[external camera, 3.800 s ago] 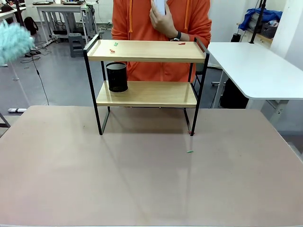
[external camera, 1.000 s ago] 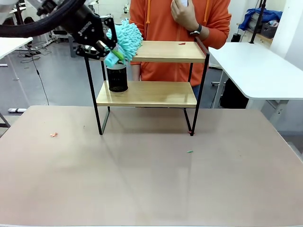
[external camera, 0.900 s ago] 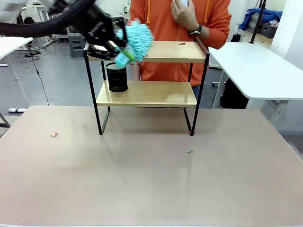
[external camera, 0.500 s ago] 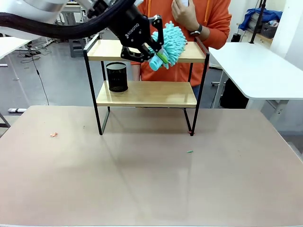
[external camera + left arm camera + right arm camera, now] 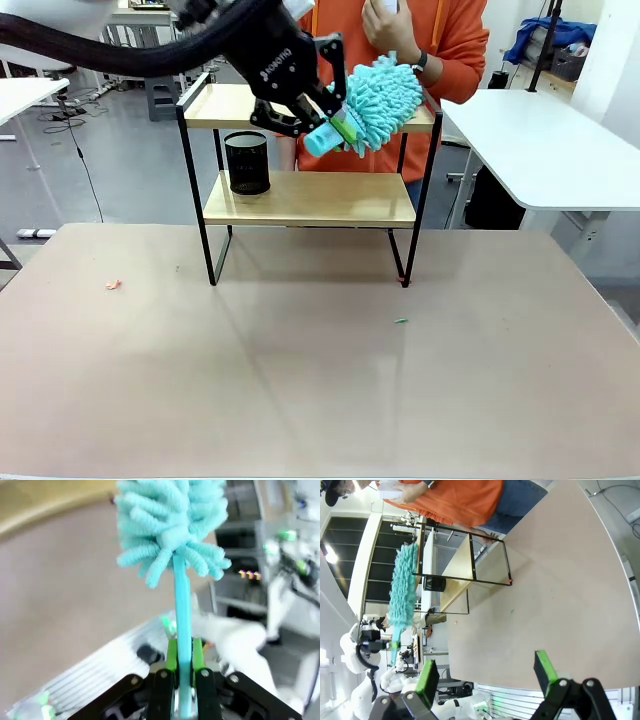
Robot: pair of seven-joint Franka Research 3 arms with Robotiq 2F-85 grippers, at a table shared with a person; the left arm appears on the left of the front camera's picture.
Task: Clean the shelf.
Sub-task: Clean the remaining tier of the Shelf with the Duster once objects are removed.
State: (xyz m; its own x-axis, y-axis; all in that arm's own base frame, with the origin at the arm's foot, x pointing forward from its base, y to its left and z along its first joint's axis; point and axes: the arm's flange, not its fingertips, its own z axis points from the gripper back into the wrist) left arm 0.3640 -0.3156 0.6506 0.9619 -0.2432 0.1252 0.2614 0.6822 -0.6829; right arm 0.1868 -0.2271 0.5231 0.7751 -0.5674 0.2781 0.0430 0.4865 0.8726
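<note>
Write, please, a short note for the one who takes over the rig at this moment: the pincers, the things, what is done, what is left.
Left pincer: shut on the duster by its handle. The fluffy head is at the right end of the shelf top.
Right pincer: open, holding nothing, away from the shelf.
Things: black cup on the lower board, left side. A red scrap and a green scrap lie on the table.
Done: the top's left part shows no scraps.
Left: probably the right end under the duster, then the lower board.
</note>
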